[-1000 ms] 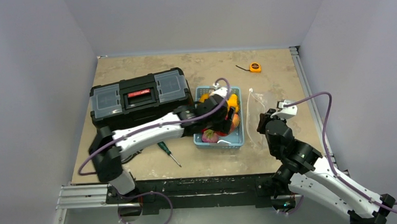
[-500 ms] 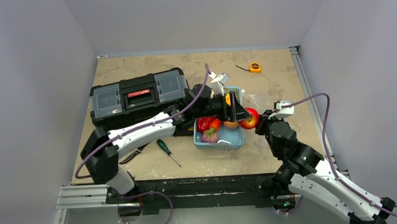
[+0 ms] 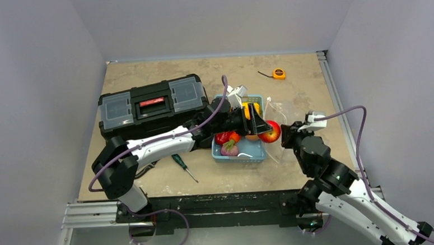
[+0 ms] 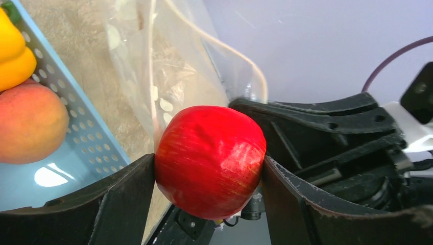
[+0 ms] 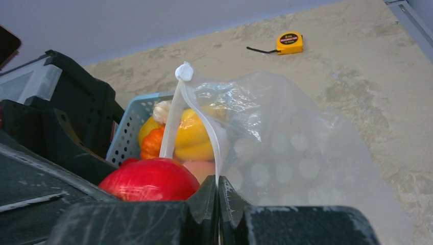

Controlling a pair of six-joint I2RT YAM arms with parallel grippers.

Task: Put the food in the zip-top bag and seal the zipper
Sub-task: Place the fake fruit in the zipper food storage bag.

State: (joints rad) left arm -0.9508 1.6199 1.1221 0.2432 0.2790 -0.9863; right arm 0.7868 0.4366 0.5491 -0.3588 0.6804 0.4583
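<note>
My left gripper [image 3: 269,132] is shut on a glossy red apple [image 4: 210,161] and holds it just right of the light blue basket [image 3: 244,157], at the mouth of the clear dotted zip-top bag [image 3: 284,110]. My right gripper [image 5: 218,186] is shut on the bag's whitish zipper strip [image 5: 173,112] and holds that edge up, so the mouth gapes beside the apple [image 5: 150,179]. The bag [image 5: 296,153] looks empty. A yellow pepper [image 5: 196,135], an orange piece [image 5: 152,143], a peach-coloured fruit [image 4: 28,125], a red pepper [image 3: 223,137] and a purple piece [image 3: 229,150] lie in the basket.
A black toolbox [image 3: 152,106] stands left of the basket, under my left arm. A green-handled screwdriver [image 3: 182,166] lies in front of it. An orange tape measure [image 3: 279,73] lies at the back right. Walls close in on three sides.
My left gripper has come up out of the basket with the red apple and carried it right to the bag's mouth. My right gripper has shifted slightly nearer, still holding the zipper edge.
</note>
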